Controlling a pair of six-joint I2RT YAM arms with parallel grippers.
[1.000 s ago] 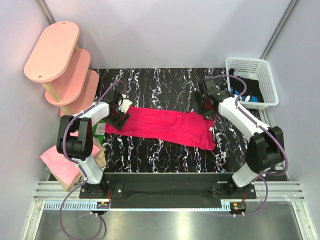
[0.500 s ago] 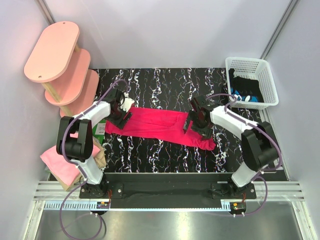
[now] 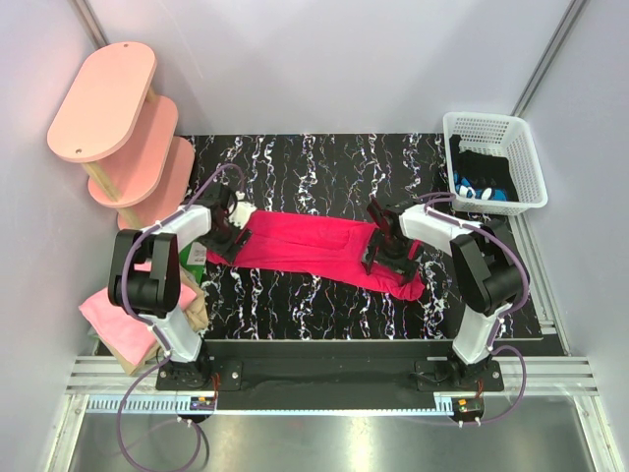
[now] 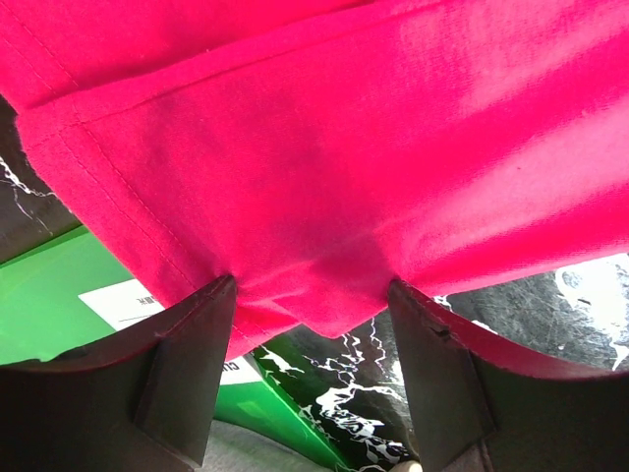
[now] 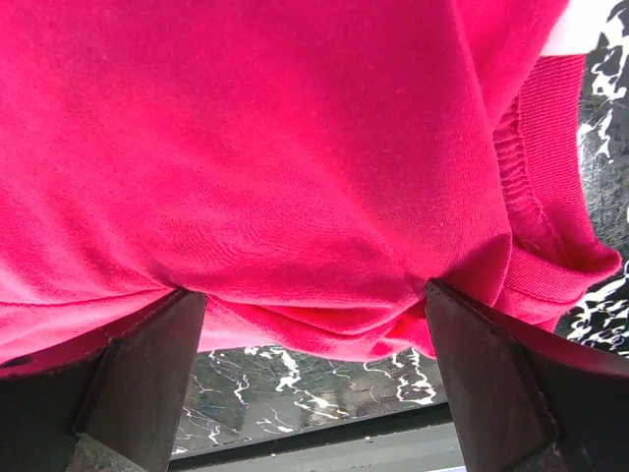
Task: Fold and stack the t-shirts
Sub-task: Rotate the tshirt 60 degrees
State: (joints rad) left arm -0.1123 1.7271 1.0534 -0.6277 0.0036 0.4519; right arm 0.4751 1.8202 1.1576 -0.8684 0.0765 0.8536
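Observation:
The crimson-pink t-shirt [image 3: 310,244] lies folded into a long strip across the middle of the black marbled table [image 3: 324,167]. My left gripper [image 3: 224,238] is at its left end. In the left wrist view the gripper [image 4: 313,339] is open, and a corner of the shirt [image 4: 324,177] lies between the fingers [image 4: 187,379]. My right gripper [image 3: 385,254] is over the shirt's right part near its front edge. In the right wrist view it [image 5: 314,339] is open, with the bunched hem of the shirt [image 5: 295,167] between the fingers [image 5: 491,388]. A light pink shirt [image 3: 113,324] and a tan one [image 3: 199,313] lie at the table's left front.
A green card [image 3: 197,254] lies under the shirt's left end and also shows in the left wrist view [image 4: 59,305]. Pink oval shelves [image 3: 118,118] stand at the back left. A white basket [image 3: 521,133] with dark and blue items stands at the back right.
My right gripper has come from behind the shirt's right end forward, down onto the shirt near its front edge. My left gripper has shifted slightly down-left onto the shirt's left corner.

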